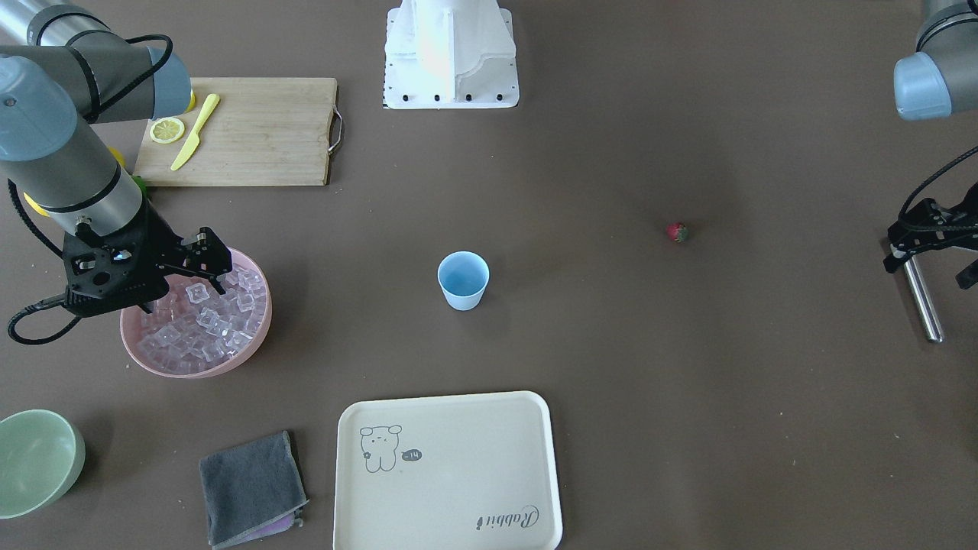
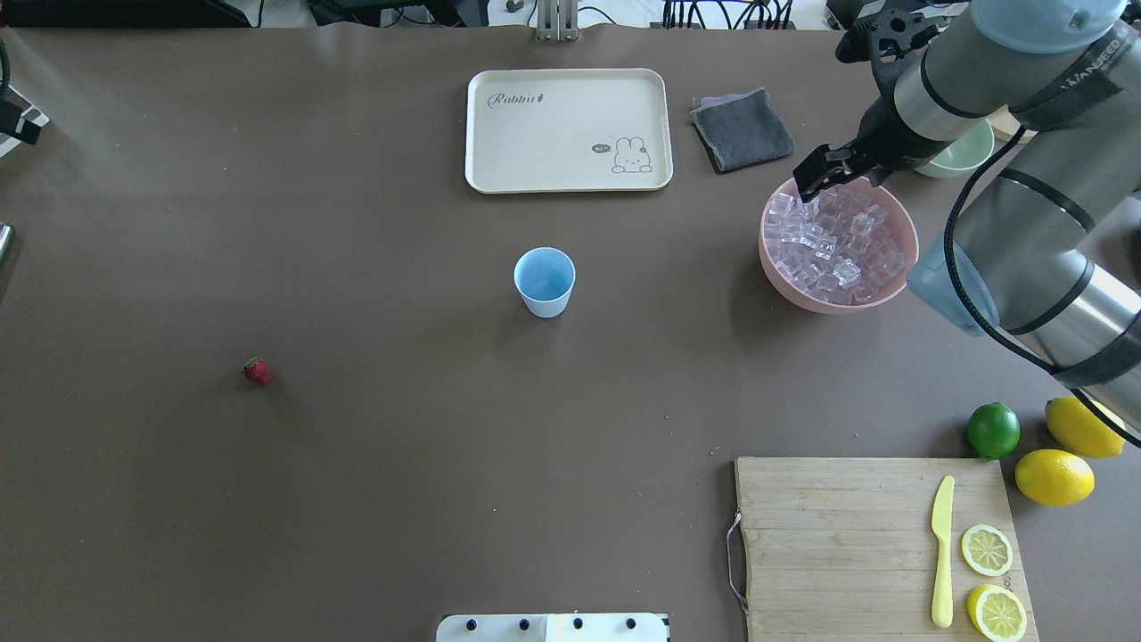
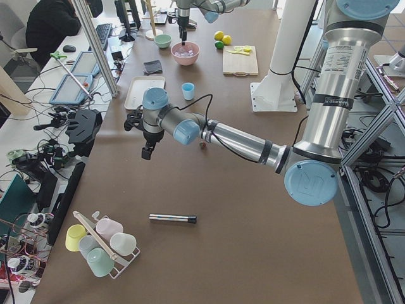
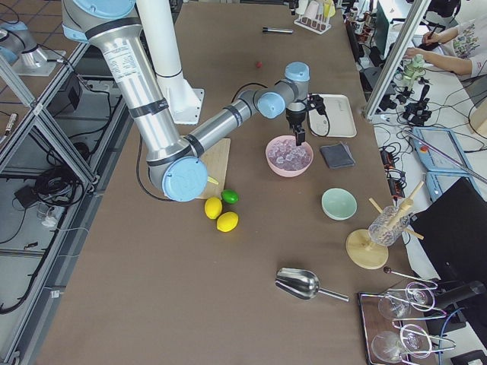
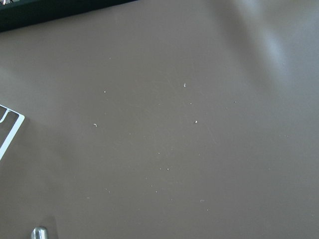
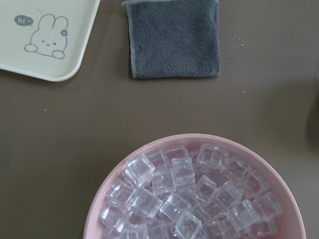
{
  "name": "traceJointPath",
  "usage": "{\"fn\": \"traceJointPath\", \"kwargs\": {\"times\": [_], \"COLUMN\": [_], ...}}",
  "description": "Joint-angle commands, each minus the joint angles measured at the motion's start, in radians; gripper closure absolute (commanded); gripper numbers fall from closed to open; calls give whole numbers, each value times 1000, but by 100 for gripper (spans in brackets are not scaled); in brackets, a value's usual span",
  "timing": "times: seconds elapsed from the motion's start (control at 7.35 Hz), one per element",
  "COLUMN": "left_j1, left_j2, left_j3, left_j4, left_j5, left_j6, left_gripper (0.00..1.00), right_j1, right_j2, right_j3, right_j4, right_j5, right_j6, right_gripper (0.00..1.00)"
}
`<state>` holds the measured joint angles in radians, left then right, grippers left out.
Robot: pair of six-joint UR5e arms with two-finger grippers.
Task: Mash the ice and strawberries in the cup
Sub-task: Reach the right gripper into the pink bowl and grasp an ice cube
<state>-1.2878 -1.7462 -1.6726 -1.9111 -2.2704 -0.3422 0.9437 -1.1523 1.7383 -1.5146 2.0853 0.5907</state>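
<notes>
The right gripper (image 1: 216, 263) hangs well above the pink bowl (image 1: 229, 367), its fingertips over the ice (image 1: 210, 325) heaped inside. Its jaws are wide apart. The cup (image 1: 463, 279) stands upright and empty, well apart from that gripper towards the table's middle. The strawberry (image 1: 678, 232) lies beyond the cup, nearer the left gripper (image 1: 928, 229). That gripper is cut off at the frame's edge above a metal rod (image 1: 923, 298), and its jaws are wide apart too.
</notes>
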Motion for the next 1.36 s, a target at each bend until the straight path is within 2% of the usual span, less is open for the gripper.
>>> {"fn": "traceJointPath", "kwargs": {"times": [0.0, 0.54, 0.82, 0.95, 1.22], "left_j1": [13, 27, 27, 27, 27], "left_j2": [14, 14, 14, 16, 26], "left_j3": [118, 103, 96, 96, 91], "left_j4": [-188, -189, -189, -189, -198], "left_j5": [9, 11, 12, 12, 14], "left_j6": [-18, -95, -106, -100, -101], "left_gripper": [2, 2, 2, 2, 2], "right_j1": [0, -37, -77, -77, -80], "right_j2": [-23, -49, -78, -116, -110], "right_j3": [-22, -6, -57, -48, -52], "right_j4": [4, 10, 164, 169, 166], "right_j5": [-8, -5, 1, 2, -5], "right_j6": [-23, -44, -42, -51, -43], "right_gripper": [9, 10, 10, 10, 11]}}
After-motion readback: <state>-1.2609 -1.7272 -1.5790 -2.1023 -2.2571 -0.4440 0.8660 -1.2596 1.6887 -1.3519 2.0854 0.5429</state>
